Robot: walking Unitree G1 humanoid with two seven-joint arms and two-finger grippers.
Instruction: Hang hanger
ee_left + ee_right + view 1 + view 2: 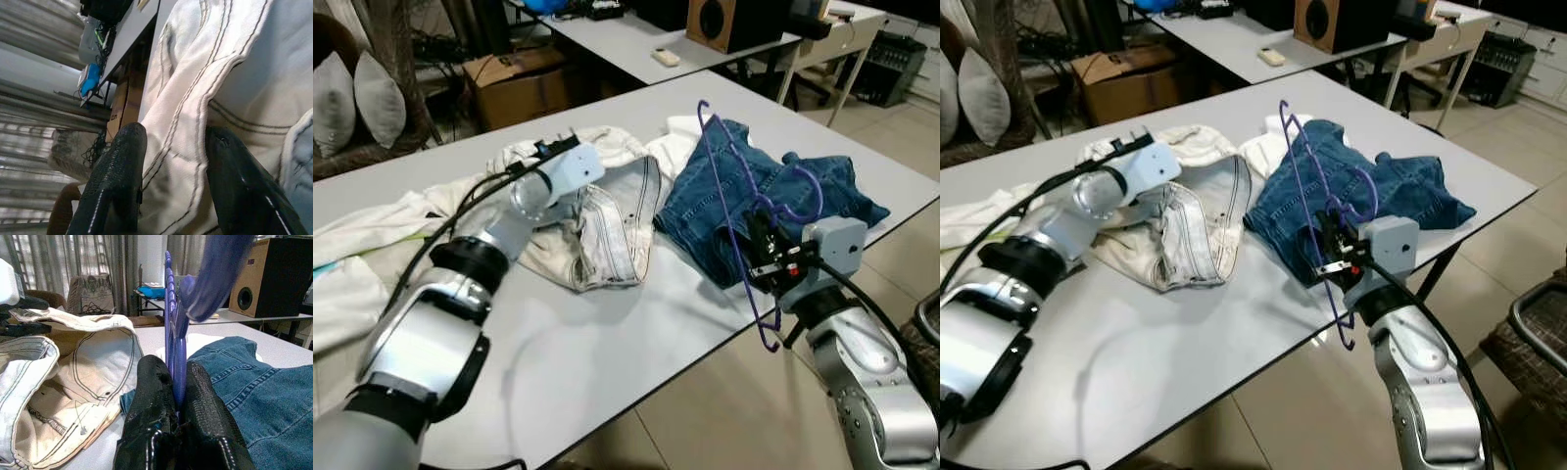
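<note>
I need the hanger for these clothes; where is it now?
The purple hanger is clamped upright in the right gripper, over the blue jeans at the table's right edge.

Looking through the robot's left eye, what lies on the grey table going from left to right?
White garment → left gripper on the cream jeans → purple hanger held upright in the right gripper → blue jeans.
</note>
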